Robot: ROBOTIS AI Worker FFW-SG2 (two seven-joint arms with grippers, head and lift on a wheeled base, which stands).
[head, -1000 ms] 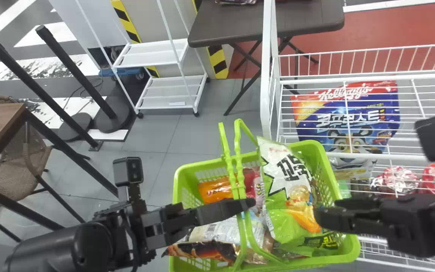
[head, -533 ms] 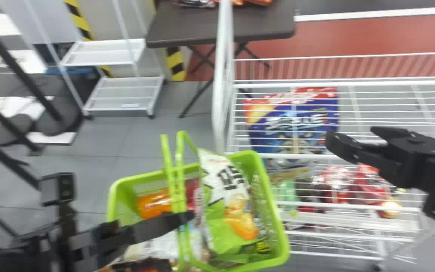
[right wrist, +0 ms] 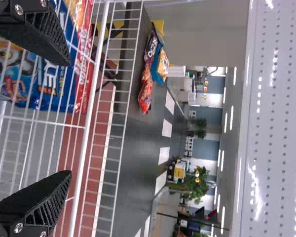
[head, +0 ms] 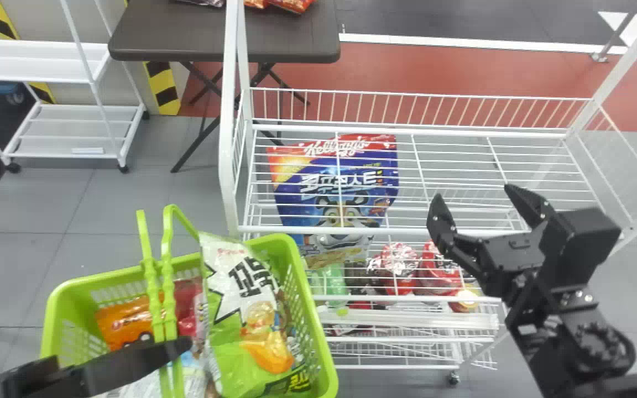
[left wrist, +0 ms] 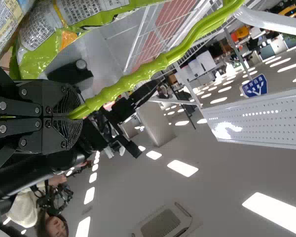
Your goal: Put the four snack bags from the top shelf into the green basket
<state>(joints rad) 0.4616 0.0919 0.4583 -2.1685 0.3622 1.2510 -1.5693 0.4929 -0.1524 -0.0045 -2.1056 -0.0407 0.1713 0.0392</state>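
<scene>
My left gripper [head: 175, 349] is shut on the upright handle of the green basket [head: 312, 309] at the lower left of the head view. Its fingers in the left wrist view, where the gripper [left wrist: 69, 117] shows again, pinch the green handle [left wrist: 143, 69]. Inside the basket a green-and-white snack bag [head: 241, 287] leans upright at the right; an orange bag [head: 125, 319] and a red bag [head: 188, 301] lie farther left. Over the wire top shelf [head: 407, 130] my right gripper [head: 470, 196] stands open, nothing between its fingers. The right wrist view has this gripper [right wrist: 69, 118] above the wires.
Under the top shelf's wires are a blue cereal bag [head: 335, 182] and red packages [head: 398, 265]. A white post [head: 230, 110] rises at the shelf's left end, beside the basket. Behind stands a brown table [head: 175, 33] with snack bags.
The head view has swung right, shifting basket and shelf leftward. My right gripper has moved away from the basket's green-and-white bag to over the shelf and is now open. The left still holds the handle.
</scene>
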